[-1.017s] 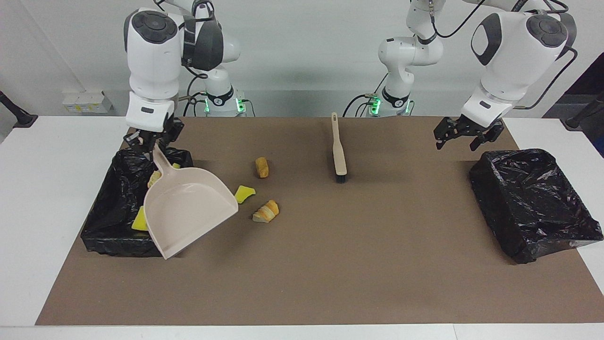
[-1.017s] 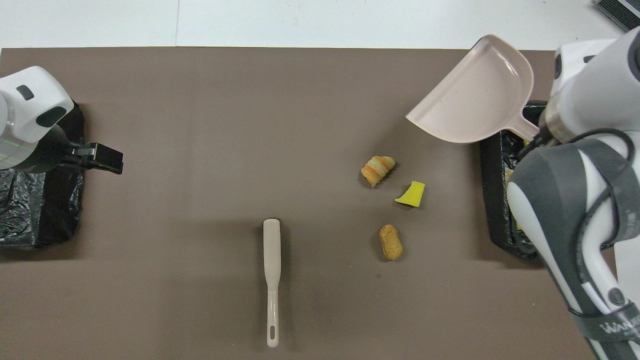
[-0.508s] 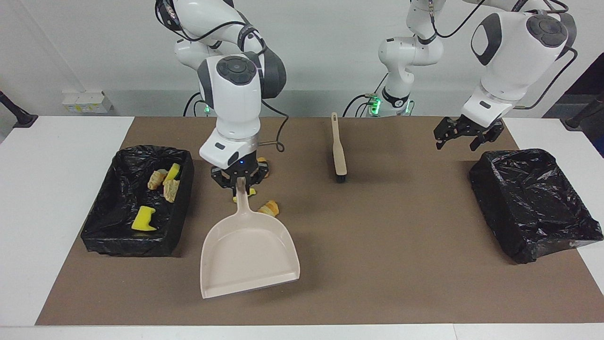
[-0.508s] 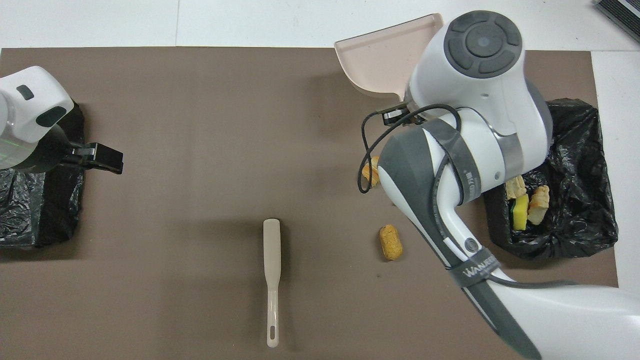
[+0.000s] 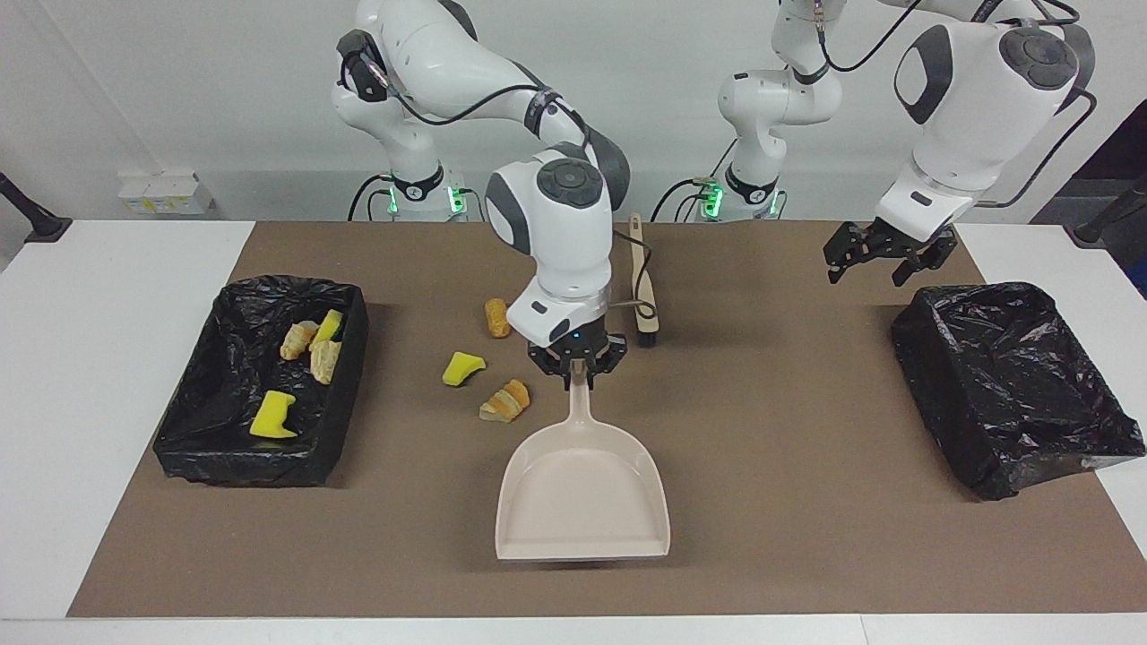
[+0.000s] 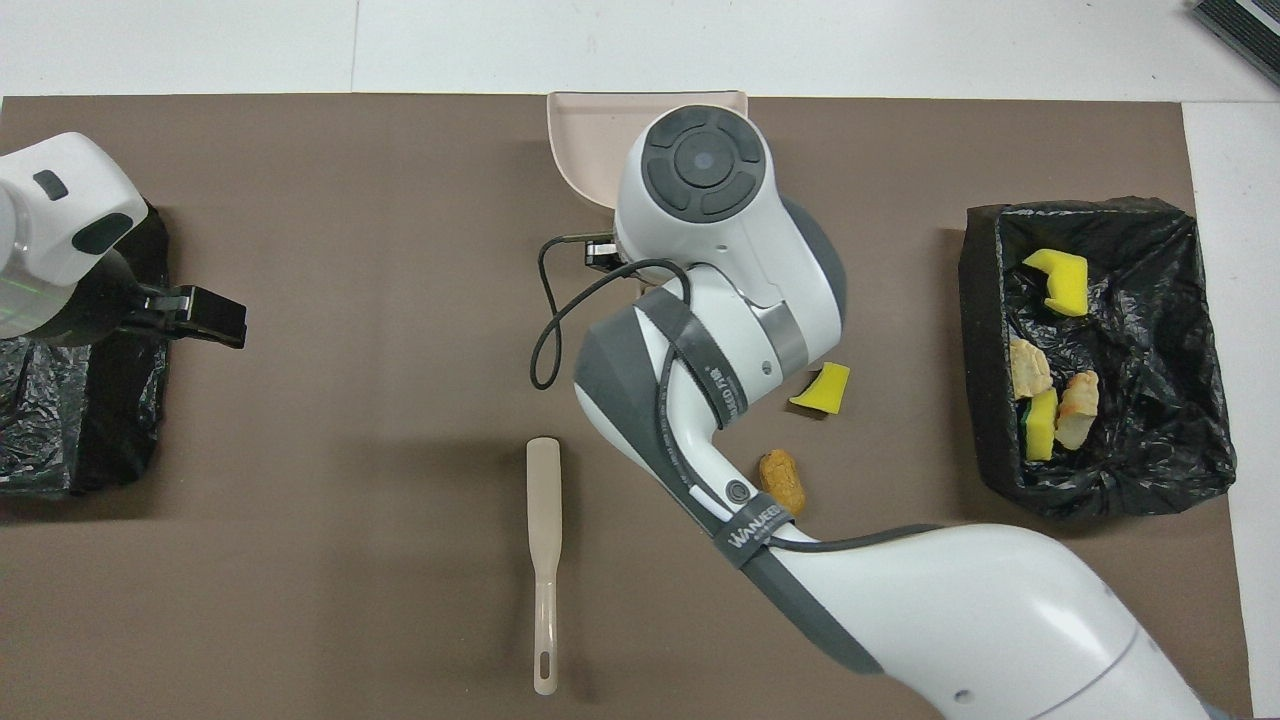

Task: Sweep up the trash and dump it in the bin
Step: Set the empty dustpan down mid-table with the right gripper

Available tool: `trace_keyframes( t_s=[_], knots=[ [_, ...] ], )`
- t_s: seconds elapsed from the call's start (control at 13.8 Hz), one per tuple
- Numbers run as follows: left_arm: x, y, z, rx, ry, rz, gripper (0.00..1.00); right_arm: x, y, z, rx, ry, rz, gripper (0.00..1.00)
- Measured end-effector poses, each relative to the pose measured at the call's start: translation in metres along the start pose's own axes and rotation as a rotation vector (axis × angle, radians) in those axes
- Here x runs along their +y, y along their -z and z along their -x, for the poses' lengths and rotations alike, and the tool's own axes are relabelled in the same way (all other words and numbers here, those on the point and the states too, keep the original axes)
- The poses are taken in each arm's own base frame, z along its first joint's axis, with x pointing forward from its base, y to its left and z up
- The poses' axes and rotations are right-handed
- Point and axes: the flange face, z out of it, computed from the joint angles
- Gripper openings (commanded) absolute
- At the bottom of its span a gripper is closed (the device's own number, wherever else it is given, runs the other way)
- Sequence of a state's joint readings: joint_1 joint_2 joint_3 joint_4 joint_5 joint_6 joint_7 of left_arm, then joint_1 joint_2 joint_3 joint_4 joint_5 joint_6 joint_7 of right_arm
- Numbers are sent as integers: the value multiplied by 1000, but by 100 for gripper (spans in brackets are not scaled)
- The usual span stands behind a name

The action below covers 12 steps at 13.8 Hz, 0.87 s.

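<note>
So the right gripper [image 5: 576, 363] is clamped on the dustpan [image 5: 582, 491] by its handle, fingers pinched on the stem. The pan hangs mouth away from the robots over the middle of the mat [image 5: 806, 537], and I can't tell whether its lip is touching down. The grip at the handle end keeps the tray clear for loading and leaves wrist roll free for tipping.

Right arm pose: reaches out from its base across the table, elbow high, wrist pointing straight down over the handle. From overhead its body hides the gripper and the croissant piece.

Trash is split. Four scraps already lie in the bin [image 5: 342, 394] at the right arm's end: a yellow sponge chunk [image 5: 271, 416] and a cluster [image 5: 314, 345] of bread pieces and one green-faced sponge. Three are loose on the mat beside the dustpan handle, toward that bin: a yellow wedge [image 5: 462, 367], a croissant piece [image 5: 505, 400] and a small bread roll [image 5: 496, 317].

The brush [image 5: 642, 285] lies untouched on the mat, nearer the robots than the pan, bristles pointing away from them — my guess is that's the left arm's job next.

The left gripper [image 5: 878, 255] waits, fingers apart and holding nothing, above the mat by the second bin [image 5: 1013, 385] — that one looks empty.
</note>
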State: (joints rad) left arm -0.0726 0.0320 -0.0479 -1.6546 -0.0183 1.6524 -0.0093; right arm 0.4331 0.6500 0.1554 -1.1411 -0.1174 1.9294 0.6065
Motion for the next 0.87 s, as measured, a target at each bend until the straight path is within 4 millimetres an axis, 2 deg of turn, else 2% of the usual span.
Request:
trace_keyframes(
  t_s=[0.15,0.29,0.44,0.73,0.87],
  knots=[
    [0,0,0,0,0,0,100,-34,-13,10,17,-9,-43,0],
    [0,0,0,0,0,0,100,-67,-26,30,10,5,-57,0],
    [0,0,0,0,0,0,100,-91,-31,48,1,22,-60,0],
    [0,0,0,0,0,0,100,-117,-46,76,-30,-3,-46,0],
    [0,0,0,0,0,0,100,-118,-58,81,-47,-9,-32,3]
  ],
)
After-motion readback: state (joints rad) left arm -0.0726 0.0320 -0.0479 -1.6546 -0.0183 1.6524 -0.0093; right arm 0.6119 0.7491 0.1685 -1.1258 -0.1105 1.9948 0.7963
